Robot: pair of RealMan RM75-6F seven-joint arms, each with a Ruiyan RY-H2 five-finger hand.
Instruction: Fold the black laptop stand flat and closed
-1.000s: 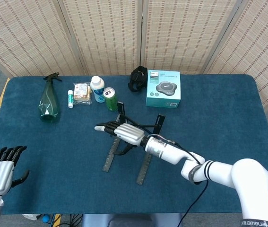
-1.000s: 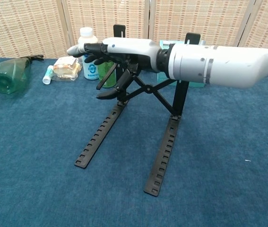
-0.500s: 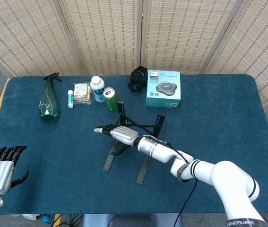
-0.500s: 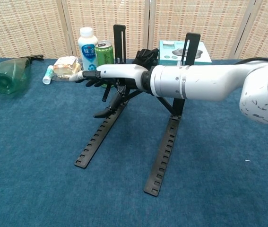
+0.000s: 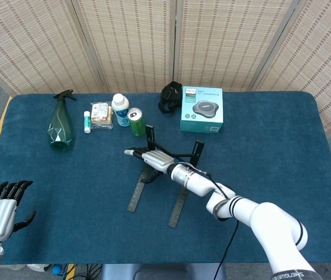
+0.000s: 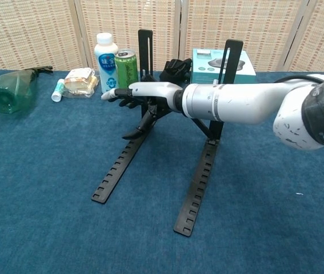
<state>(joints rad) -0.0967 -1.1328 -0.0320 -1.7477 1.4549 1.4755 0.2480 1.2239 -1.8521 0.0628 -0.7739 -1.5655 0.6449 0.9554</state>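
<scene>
Laptop stand (image 5: pixel 164 175) stands mid-table on the blue cloth (image 5: pixel 270 151), its two slotted rails flat and its rear uprights raised, so it is not folded. Compared with a second ago, the right hand (image 5: pixel 151 157) sits lower and nearer the stand's cross-brace, and its fingers reach less far toward the green can (image 5: pixel 136 122) and white bottle (image 5: pixel 119 109); the stand's left rail looks slightly shifted in the chest view. The right hand lies flat and stretched out over the left upright, fingers extended, thumb hanging down by the brace; whether it actually touches the stand is hard to make out, since the forearm hides the crossing struts. The left hand (image 5: pixel 0 210) hovers over the table's near left corner, fingers straight and apart, holding nothing, partly cut off by the frame edge. Behind the stand, the teal box (image 5: pixel 201 109) is half hidden in the chest view.
</scene>
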